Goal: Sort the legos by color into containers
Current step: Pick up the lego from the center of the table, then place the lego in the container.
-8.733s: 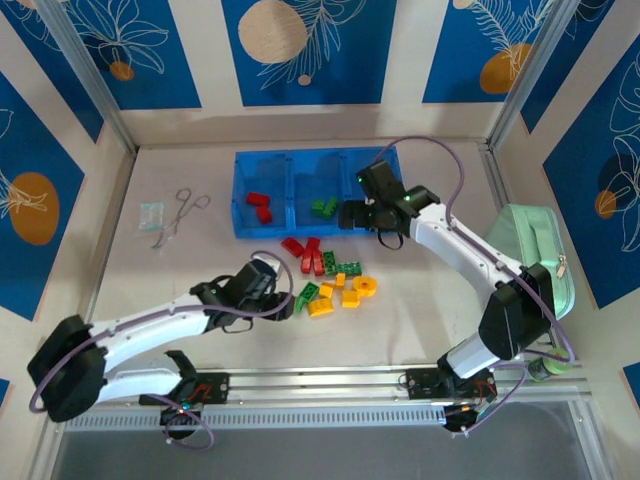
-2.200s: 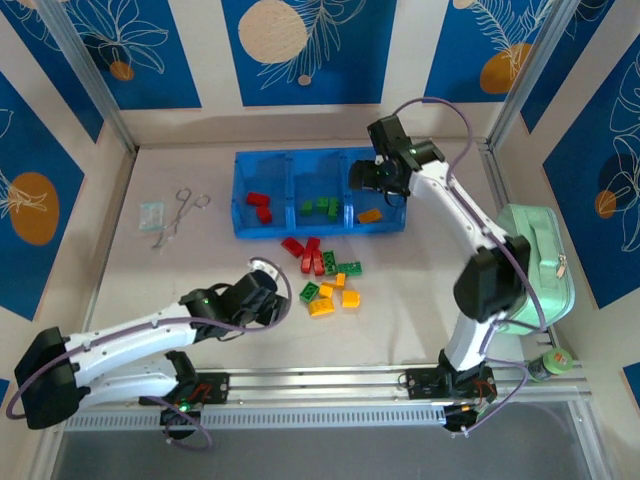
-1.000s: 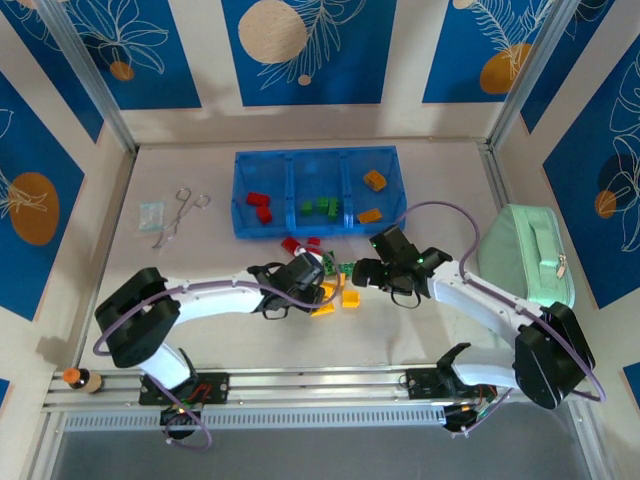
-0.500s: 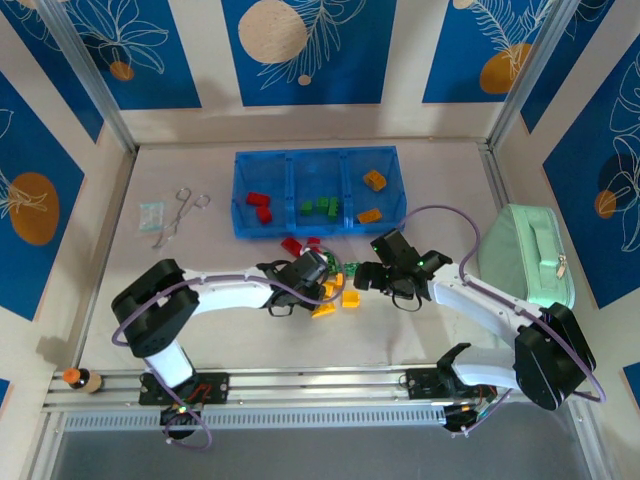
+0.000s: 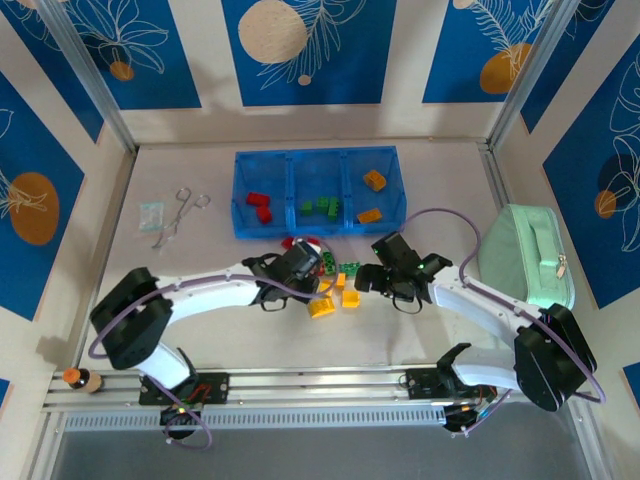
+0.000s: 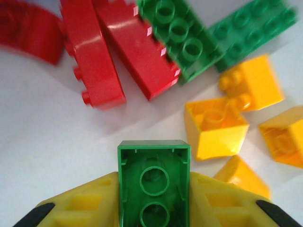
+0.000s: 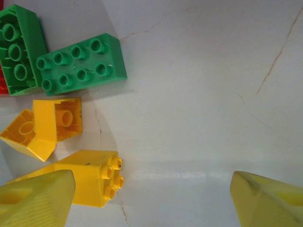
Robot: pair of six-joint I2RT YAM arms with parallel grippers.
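The legos (image 5: 345,296) are lying loose on the worktop (image 5: 450,190) just before the containers (image 5: 318,152); the left claw (image 6: 154,203), having just closed, is gripping a green brick (image 6: 154,172), readying it for the middle compartment (image 5: 315,178); the right claw (image 7: 151,198) is gaping wide above yellow bricks (image 7: 92,182).

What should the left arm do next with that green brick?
Probably lift straight up: the left fingers are shut on the sides of the green brick, and red bricks and yellow bricks lie close ahead. The middle compartment, already holding green bricks, looks like its destination.
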